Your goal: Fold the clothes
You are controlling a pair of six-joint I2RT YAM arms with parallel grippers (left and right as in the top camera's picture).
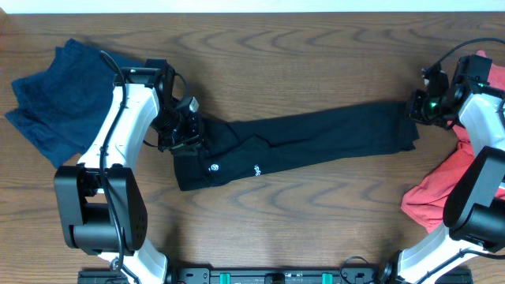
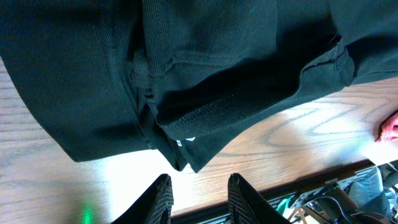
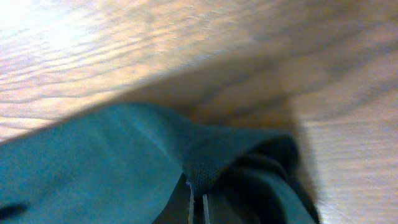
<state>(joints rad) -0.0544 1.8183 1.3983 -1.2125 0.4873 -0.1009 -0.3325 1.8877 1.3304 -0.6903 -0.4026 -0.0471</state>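
Observation:
A black T-shirt (image 1: 308, 138) with small white logo marks lies stretched in a long band across the middle of the table. My left gripper (image 1: 189, 134) is at its left end. In the left wrist view the gripper (image 2: 199, 186) stands open, bare wood showing between the fingers, and the shirt's hem (image 2: 186, 62) lies just beyond the tips. My right gripper (image 1: 414, 106) is at the shirt's right end. The right wrist view shows it (image 3: 199, 202) shut on a pinched fold of the fabric (image 3: 93, 162), slightly raised off the wood.
A navy blue garment (image 1: 47, 102) lies crumpled at the far left, partly under the left arm. A pinkish-red garment (image 1: 442, 189) is heaped at the right edge beneath the right arm. The arm bases stand along the table's front edge.

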